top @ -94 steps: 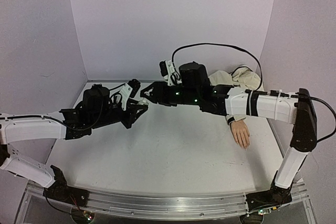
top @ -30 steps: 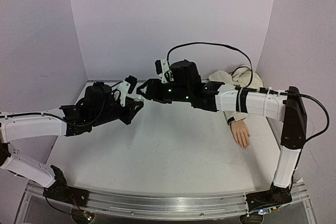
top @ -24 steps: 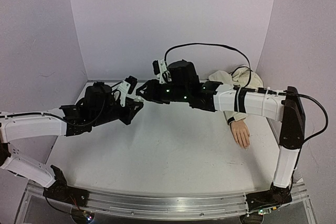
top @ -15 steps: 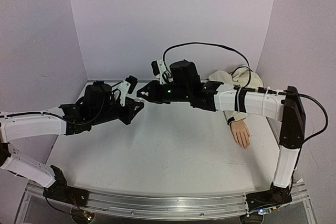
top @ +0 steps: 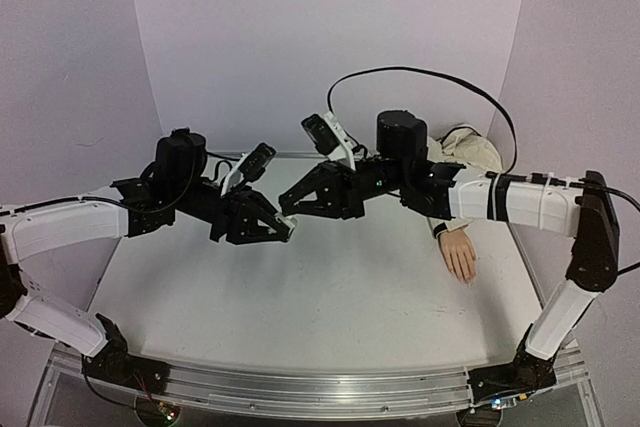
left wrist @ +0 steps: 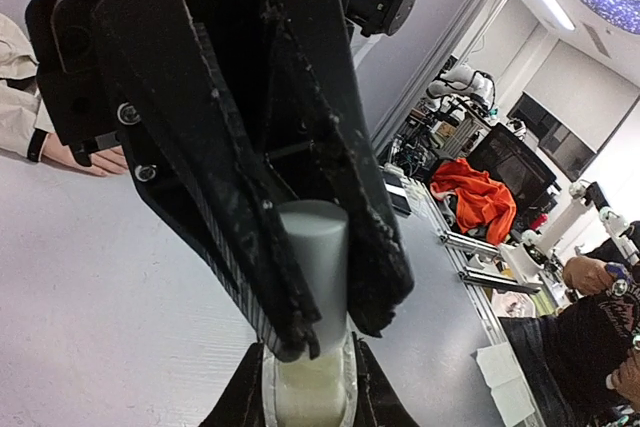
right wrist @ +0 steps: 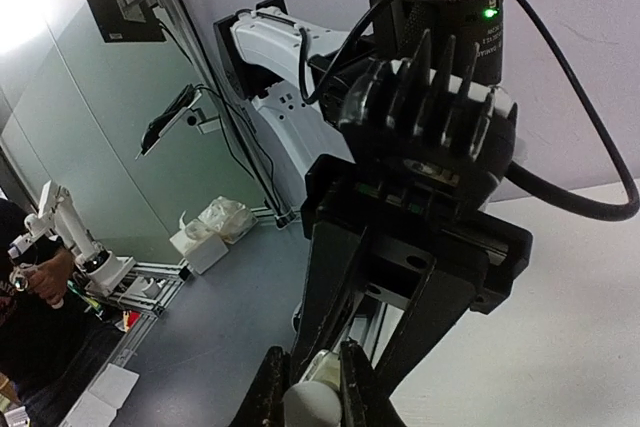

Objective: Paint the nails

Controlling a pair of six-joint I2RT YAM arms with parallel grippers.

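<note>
The small peach mannequin hand (top: 459,251) lies palm down at the right of the table, and its beige jacket sleeve (top: 462,148) runs to the back right corner. Its nails (top: 466,274) are too small to make out. The hand also shows in the left wrist view (left wrist: 88,158). My two grippers meet tip to tip above the table's middle, well left of the hand. My left gripper (top: 284,229) (left wrist: 308,387) is shut on the body of a tiny white bottle (left wrist: 310,399). My right gripper (top: 289,209) (right wrist: 312,379) is shut on the bottle's grey cap (left wrist: 313,252) (right wrist: 309,405).
The white table (top: 330,287) is walled by pale purple panels at the back and both sides. A metal rail (top: 320,389) runs along the near edge. A black cable (top: 420,75) loops above the right arm.
Both grippers, still joined at the bottle, have moved from the back of the table toward the near side and a little right. The left arm's elbow rose; the right arm drew back rightward.
</note>
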